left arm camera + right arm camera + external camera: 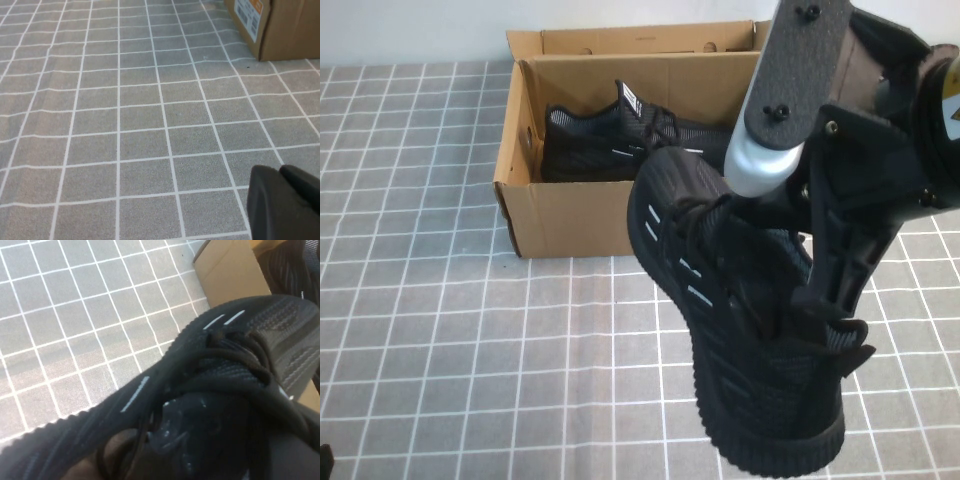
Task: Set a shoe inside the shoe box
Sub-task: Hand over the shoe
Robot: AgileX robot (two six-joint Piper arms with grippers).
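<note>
A black knit shoe (740, 330) hangs in the air in front of the open cardboard shoe box (570, 222), toe toward the box. My right gripper (825, 300) is shut on the shoe's tongue by the laces and holds it above the tiled cloth. The shoe fills the right wrist view (210, 390), with the box corner (230, 275) beyond its toe. A second black shoe (620, 140) lies inside the box. My left gripper (285, 200) is low at the near left, over bare cloth, its fingers together and empty; a box corner (280, 25) shows far off.
The grey tiled cloth (440, 330) covers the table to the left and front of the box. The box's back flap (640, 40) stands up against the white wall.
</note>
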